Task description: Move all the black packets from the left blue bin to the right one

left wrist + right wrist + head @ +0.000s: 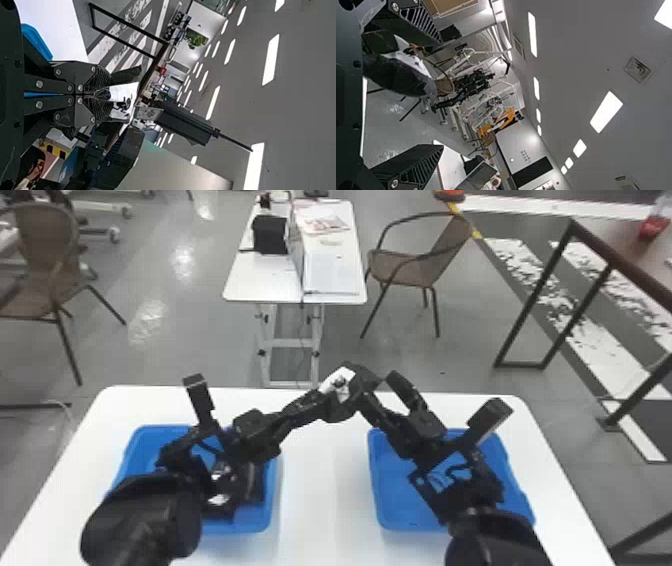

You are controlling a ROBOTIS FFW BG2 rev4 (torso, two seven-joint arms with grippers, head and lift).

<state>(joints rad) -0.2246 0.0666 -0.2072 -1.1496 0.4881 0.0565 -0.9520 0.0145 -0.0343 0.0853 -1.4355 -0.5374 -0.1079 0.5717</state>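
Now, beginning at the left, your left blue bin (250,526) is sitting lower than the left pincer and off to its left, with dark, glossy shapes inside that seem to be more packets. Next, your left pincer (107,94) is pressing its pads together on one end of a black packet (401,75) with a white panel, pinching it in the air over the white table (310,470), between the bins. Just right of it, your right pincer (441,93) is standing spread, the packet lying between its fingers but nearer to one than the other; a handover is probably being set up. Lower than the right pincer and behind its tips, the right blue bin (400,520) is waiting under your right arm.

For handling, the packet is looking light and soft, with a smooth skin that may be slipping or creasing under a narrow pinch; it probably isn't fragile, though squeezing hard could be straining its seams. You would best be closing the right pincer on the broad black body, away from the left pads, and letting go on the left only once that hold is proving firm.

Around the pincers, both sets of fingers are crowding close, so knocking is your main risk. Above the bins' rims, height is giving you room for drawing the pincers apart sideways; the right bin's near-middle rim is the edge to be clearing while lowering.
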